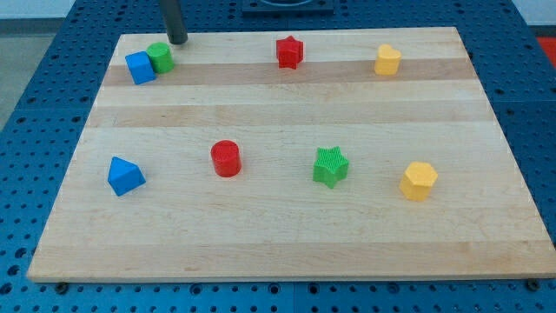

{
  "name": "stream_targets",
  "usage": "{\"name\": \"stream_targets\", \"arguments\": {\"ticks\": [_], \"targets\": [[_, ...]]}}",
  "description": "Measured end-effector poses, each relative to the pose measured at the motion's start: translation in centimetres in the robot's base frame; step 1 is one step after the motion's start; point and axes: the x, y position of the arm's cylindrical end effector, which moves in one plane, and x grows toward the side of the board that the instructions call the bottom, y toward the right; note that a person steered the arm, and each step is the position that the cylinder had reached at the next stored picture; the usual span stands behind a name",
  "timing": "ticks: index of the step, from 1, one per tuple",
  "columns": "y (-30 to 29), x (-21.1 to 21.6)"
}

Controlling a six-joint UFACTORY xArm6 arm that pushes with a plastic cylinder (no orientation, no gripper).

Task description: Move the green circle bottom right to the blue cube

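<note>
Only a short stretch of the arm shows: a straight, round rod, dark grey to black, with a faint lighter sheen down one side. My tip (178, 41) ends blunt and flat, plain, without markings, screws or cables.

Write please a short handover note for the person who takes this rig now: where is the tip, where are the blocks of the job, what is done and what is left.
My tip is at the board's top left corner, just above and right of the green circle, very close to it; contact cannot be confirmed.
The green circle sits against the right side of the blue cube, slightly higher in the view.
Done: the two blocks are together.
Left: the green circle is at the cube's upper right, not its lower right; it likely needs a push down the view around the cube.
The other blocks lie well away from this pair.
</note>
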Motion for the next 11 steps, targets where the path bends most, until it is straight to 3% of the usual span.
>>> {"name": "stream_targets", "arguments": {"ticks": [2, 11], "targets": [[-3.6, 0.5], [-2.7, 4.5]]}}
